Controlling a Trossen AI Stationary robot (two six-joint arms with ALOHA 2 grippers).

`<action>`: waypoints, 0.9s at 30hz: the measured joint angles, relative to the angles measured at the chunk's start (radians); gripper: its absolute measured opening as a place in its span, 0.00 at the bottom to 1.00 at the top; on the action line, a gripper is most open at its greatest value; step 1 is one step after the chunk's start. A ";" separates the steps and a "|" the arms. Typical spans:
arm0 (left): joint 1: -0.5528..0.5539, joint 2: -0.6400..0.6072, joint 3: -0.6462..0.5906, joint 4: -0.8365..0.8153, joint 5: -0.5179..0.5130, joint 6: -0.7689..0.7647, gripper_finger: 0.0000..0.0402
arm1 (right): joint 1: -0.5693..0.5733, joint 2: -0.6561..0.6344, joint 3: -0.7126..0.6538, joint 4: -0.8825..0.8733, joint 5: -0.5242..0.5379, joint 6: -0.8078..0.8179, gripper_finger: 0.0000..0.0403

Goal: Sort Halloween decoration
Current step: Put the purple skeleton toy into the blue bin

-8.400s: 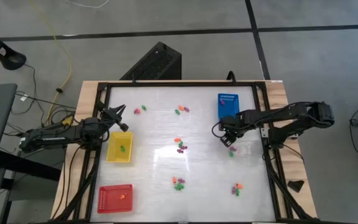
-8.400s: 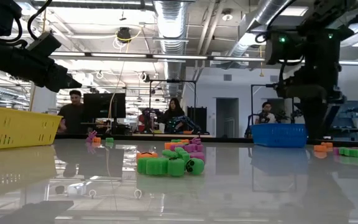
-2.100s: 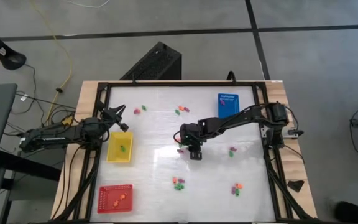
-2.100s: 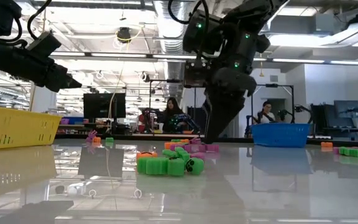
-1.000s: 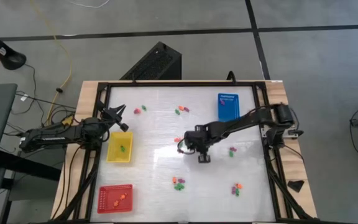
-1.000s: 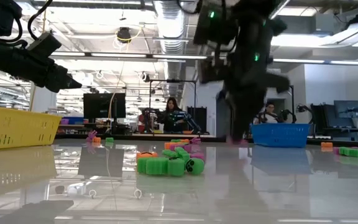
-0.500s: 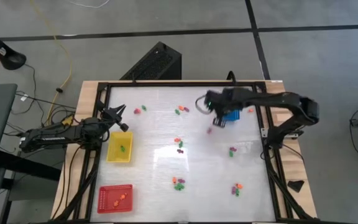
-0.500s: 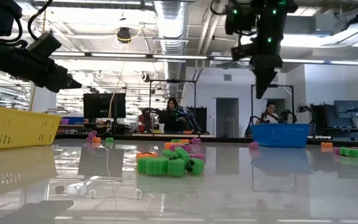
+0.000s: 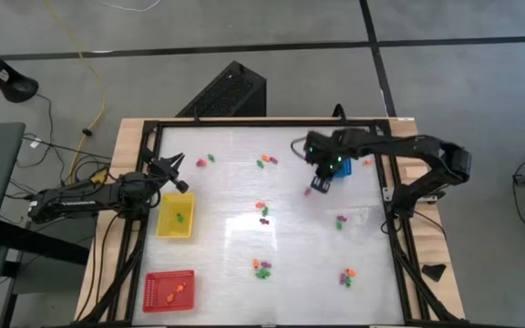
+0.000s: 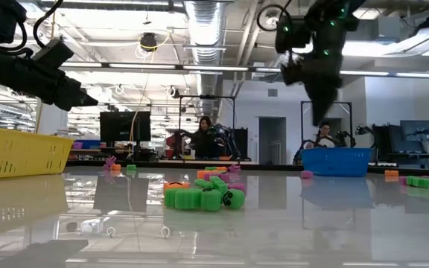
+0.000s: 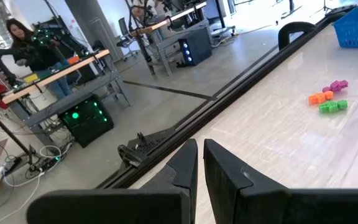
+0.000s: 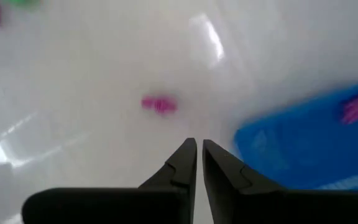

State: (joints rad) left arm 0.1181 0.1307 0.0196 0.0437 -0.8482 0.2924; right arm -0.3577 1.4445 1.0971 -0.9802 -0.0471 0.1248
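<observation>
Right gripper [image 9: 322, 179] hangs above the table [image 9: 235, 246] at the near-left corner of the blue mesh tray [image 9: 338, 169], fingers [image 12: 182, 163] almost together with a thin gap, nothing between them. A purple piece [image 9: 307, 191] lies loose on the table just beside that tray, outside it; right wrist view shows the same purple piece [image 12: 159, 104] on bare tabletop and another purple bit [image 12: 356, 107] inside the blue tray [image 12: 303, 149]

Left gripper [image 9: 177, 162] waits over the table's left edge just beyond the yellow mesh tray [image 9: 176, 217], fingers [image 11: 182, 168] nearly touching, empty

Rest of the Halloween decoration scattered: a green piece [image 9: 180, 218] in the yellow tray, orange pieces [image 9: 180, 289] in the red mesh tray [image 9: 169, 291], small mixed clusters at far left [image 9: 207, 161], far centre [image 9: 265, 161], table centre [image 9: 263, 211], near centre [image 9: 262, 268], near right [image 9: 346, 275] and right of centre [image 9: 340, 220]. Low view has the green cluster [image 10: 203, 197] closest, orange and purple behind it

People sit at desks in the room beyond
</observation>
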 joint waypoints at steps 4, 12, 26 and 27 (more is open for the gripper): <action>0.000 0.000 0.000 0.000 0.000 0.000 0.04 | 0.071 0.000 -0.106 0.040 0.003 0.112 0.15; 0.000 0.000 0.000 0.000 0.000 0.000 0.04 | 0.161 0.000 -0.227 0.231 0.019 0.163 0.15; 0.000 0.000 0.000 0.000 0.000 0.000 0.04 | 0.345 0.000 -0.193 -0.085 -0.072 0.239 0.15; 0.000 0.000 0.000 0.000 0.000 0.000 0.04 | 0.357 0.000 -0.191 -0.099 -0.081 0.250 0.15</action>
State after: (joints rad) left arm 0.1184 0.1307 0.0196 0.0437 -0.8481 0.2924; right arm -0.0006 1.4441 0.9062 -1.0794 -0.1283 0.3753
